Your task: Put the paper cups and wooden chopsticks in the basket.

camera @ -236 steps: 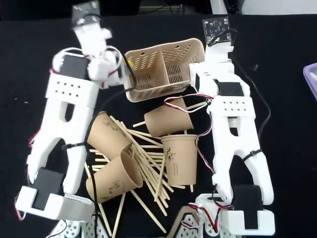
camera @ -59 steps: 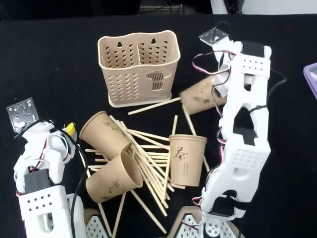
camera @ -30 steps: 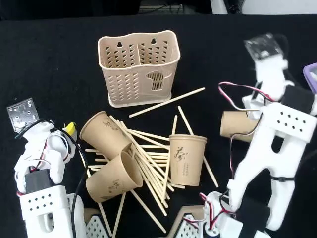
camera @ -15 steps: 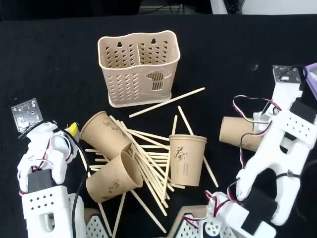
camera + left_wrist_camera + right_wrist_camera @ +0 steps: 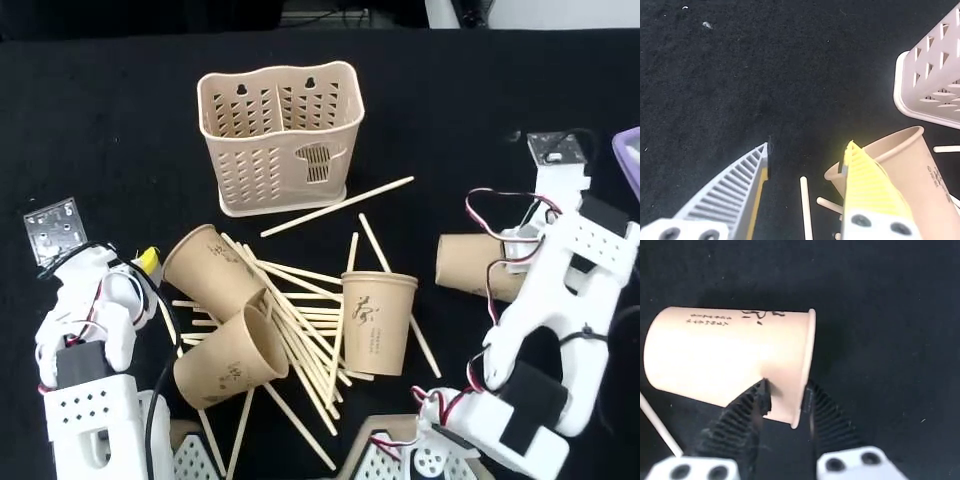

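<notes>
The beige slotted basket [image 5: 280,135] stands upright at the back of the black table. My right gripper [image 5: 785,396] is shut on the wall of a paper cup [image 5: 725,357] near its rim; the cup [image 5: 472,266] lies on its side at the right, beside the right arm [image 5: 570,265]. Two more cups [image 5: 210,268] [image 5: 230,358] lie on a pile of wooden chopsticks [image 5: 300,320], and a third [image 5: 378,320] lies among them. My left gripper [image 5: 807,152] is open over bare table, just beside a lying cup [image 5: 900,165] and the basket's corner [image 5: 932,85].
Loose chopsticks [image 5: 340,206] lie between the basket and the cups. A purple object [image 5: 630,150] sits at the right edge. The left arm [image 5: 85,340] occupies the lower left corner. Dark table stretches left of the basket.
The right arm has swung from near the middle out toward the far right, carrying its cup to the right. The left arm has moved back into the lower left corner.
</notes>
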